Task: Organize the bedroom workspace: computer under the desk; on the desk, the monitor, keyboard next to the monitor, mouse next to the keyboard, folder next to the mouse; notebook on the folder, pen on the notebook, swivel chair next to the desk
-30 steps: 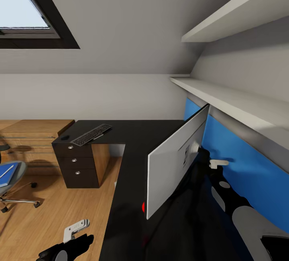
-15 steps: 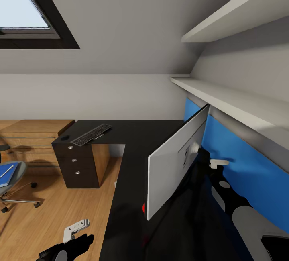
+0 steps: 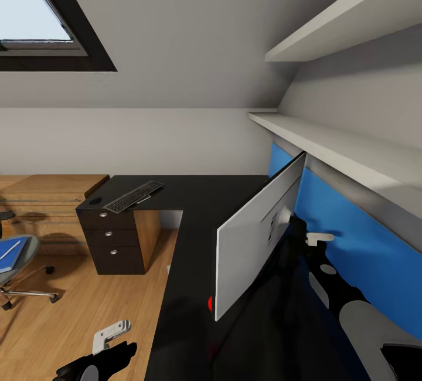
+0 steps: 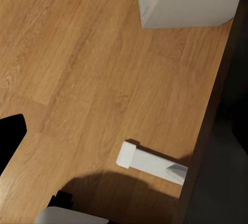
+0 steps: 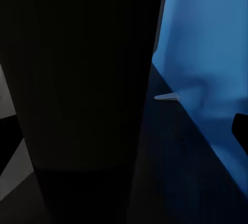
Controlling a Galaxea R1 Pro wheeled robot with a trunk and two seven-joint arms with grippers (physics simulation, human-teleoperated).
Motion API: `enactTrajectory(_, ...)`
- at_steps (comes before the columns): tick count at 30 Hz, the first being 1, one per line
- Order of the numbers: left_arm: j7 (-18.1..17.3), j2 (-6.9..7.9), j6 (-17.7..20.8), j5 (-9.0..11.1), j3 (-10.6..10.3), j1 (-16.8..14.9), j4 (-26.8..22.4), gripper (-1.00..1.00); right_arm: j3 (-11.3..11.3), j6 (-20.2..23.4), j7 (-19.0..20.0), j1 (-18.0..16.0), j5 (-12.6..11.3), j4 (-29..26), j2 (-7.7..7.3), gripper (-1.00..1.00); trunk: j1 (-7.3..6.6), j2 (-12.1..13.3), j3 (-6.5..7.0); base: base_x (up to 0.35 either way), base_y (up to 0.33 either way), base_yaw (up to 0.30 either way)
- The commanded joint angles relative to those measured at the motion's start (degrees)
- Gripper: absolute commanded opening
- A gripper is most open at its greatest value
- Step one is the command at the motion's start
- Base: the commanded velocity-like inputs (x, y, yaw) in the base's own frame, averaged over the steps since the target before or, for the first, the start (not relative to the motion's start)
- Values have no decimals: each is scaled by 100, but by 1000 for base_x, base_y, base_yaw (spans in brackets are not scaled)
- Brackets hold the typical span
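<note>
The black L-shaped desk (image 3: 199,205) runs from the far wing toward me. The monitor (image 3: 258,234) stands on it edge-on, white back to the room, with a red dot at its lower corner. My right gripper (image 3: 316,239) is behind the monitor near the blue wall; two black fingertips show wide apart beside a dark surface, and its grip is hidden. The keyboard (image 3: 133,196) and mouse (image 3: 95,200) lie on the far wing. The blue folder (image 3: 9,255) rests on the swivel chair (image 3: 17,275). My left gripper (image 3: 111,334) hangs open over the floor, with the computer (image 4: 191,2) beyond it.
Three drawers with silver knobs (image 3: 112,233) sit under the desk's far wing. A light-wood dresser (image 3: 47,205) stands behind the chair. White shelves (image 3: 328,140) overhang the blue wall, and a skylight (image 3: 35,12) is at the upper left. Wood floor (image 3: 88,299) lies between chair and desk.
</note>
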Motion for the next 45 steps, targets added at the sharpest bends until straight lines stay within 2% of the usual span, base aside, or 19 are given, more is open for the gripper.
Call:
enactTrajectory(1,44,-4,15,61,6,-1,-9,100,-3,-21,-5,-4,-38,5,-1,100,1,-5,-6,-2,0,0)
enactTrajectory(8,44,-4,15,61,6,-1,-9,100,-3,-22,-2,-4,-38,5,3,100,1,-5,-6,-129,64,0)
enactTrajectory(21,44,-4,15,61,15,-1,-9,100,-1,-27,-1,-3,-38,5,5,100,1,-5,-6,-290,132,0)
enactTrajectory(33,44,-4,15,61,15,-1,-9,100,-2,121,-14,-4,-83,-13,16,100,1,-5,-6,-309,14,0)
enactTrajectory(36,44,-4,15,61,15,-1,-9,100,-10,383,-17,-4,-93,-49,16,100,1,-5,-6,-278,0,0)
enactTrajectory(40,44,-4,11,61,15,-1,-9,100,-40,1025,-33,-4,-217,-297,17,100,1,-5,-6,-59,0,0)
enactTrajectory(43,44,-4,12,61,15,-1,-9,100,-50,1565,-38,0,-478,-606,16,100,1,-5,-6,-14,0,0)
enactTrajectory(44,44,-4,11,61,15,-1,-9,100,-50,1972,-58,73,-696,-1069,27,100,1,-5,-6,-4,0,0)
enactTrajectory(45,44,-4,12,61,15,-1,-9,100,-49,2062,-74,123,-732,-1219,39,100,1,-5,-6,-3,0,0)
